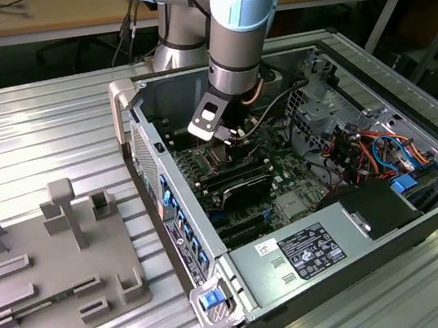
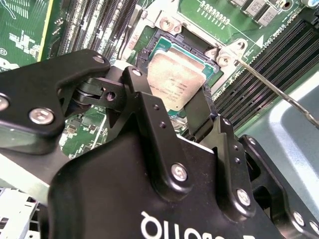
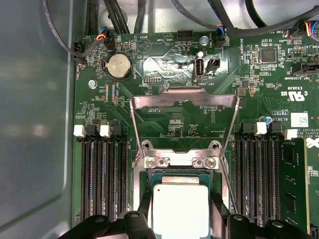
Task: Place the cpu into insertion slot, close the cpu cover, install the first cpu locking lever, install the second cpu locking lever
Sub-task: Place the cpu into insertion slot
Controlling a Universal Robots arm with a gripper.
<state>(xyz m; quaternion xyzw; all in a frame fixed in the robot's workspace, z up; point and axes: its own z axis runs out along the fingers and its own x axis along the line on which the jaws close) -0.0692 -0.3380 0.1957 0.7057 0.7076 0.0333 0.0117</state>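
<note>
The cpu [image 3: 180, 211], a flat silver-grey square chip, lies level within the insertion slot [image 3: 179, 176], whose dark frame shows around it in both wrist views. My gripper [image 3: 180, 205] straddles the chip, one black finger [image 2: 142, 87] beside one edge and the other finger [image 2: 202, 107] beside the opposite edge, but it is not yet shut on the cpu [image 2: 174, 82]. The cpu cover [image 3: 184, 97], a silvery frame with a large window, is swung up and open behind the slot. A thin wire locking lever [image 2: 271, 87] stands raised off beside the slot. In the exterior view the gripper [image 1: 228, 139] reaches down into the case.
Long black memory slots [image 3: 102, 179] flank the socket on both sides. Cables [image 3: 119, 20] run along the board's edge. The open computer case [image 1: 327, 222] lies on a ribbed metal table, with a grey fixture tray [image 1: 54, 271] at the exterior view's left.
</note>
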